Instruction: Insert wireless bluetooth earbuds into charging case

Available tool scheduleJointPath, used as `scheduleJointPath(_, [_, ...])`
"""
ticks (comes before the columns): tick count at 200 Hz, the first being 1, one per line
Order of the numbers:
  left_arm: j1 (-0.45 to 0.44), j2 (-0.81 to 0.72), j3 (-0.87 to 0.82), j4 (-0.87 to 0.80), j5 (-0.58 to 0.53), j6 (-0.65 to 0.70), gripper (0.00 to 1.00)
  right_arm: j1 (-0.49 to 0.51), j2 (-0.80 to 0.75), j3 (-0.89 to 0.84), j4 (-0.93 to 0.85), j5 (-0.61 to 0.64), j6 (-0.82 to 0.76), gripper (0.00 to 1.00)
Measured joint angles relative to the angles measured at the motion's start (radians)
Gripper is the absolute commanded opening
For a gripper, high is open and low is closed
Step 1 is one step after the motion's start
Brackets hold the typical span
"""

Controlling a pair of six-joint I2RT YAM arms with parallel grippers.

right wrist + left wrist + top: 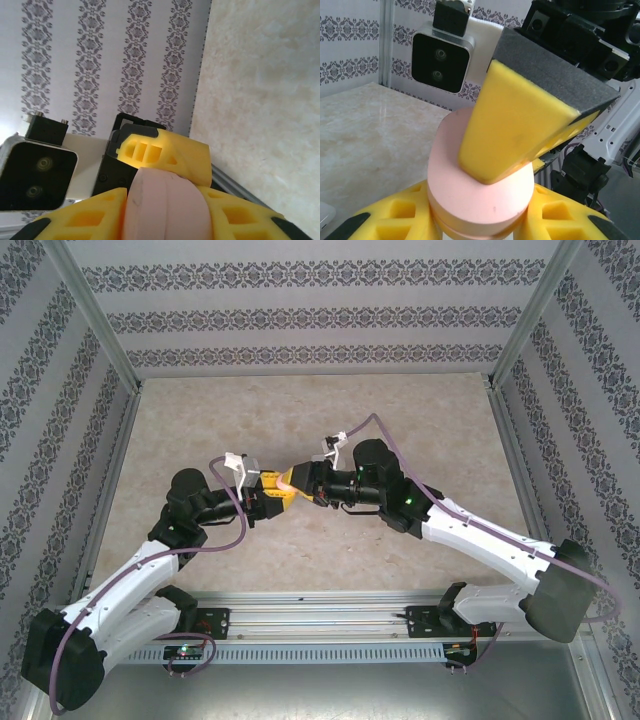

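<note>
Case [472,202] held mid-air over counter [300,410] centre, where both arms meet. L jaws clenched on its rim. R jaws come head-on from opp. side, R finger [520,120] flat across case face; appear pinched on it too. Both equally near.

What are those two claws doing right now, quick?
Left gripper: closed on the pink case.
Right gripper: closed on the same pink case, from the opposite side.

Case [470,205] matt smooth pink plastic; tabletop [300,410] polished, marble-look.
</note>
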Motion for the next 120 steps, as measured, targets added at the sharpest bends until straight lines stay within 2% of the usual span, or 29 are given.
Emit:
scheduleJointPath(76, [-0.004,-0.064,0.008,-0.087,-0.026,0.058,0.56,-0.015,-0.015,-0.055,0.053,0.003,0.047,0.19])
scheduleJointPath(120, [-0.005,-0.15,0.008,-0.157,-0.07,0.116,0.61,-0.084,-0.043,-0.092,-0.008,0.063,0.036,0.18])
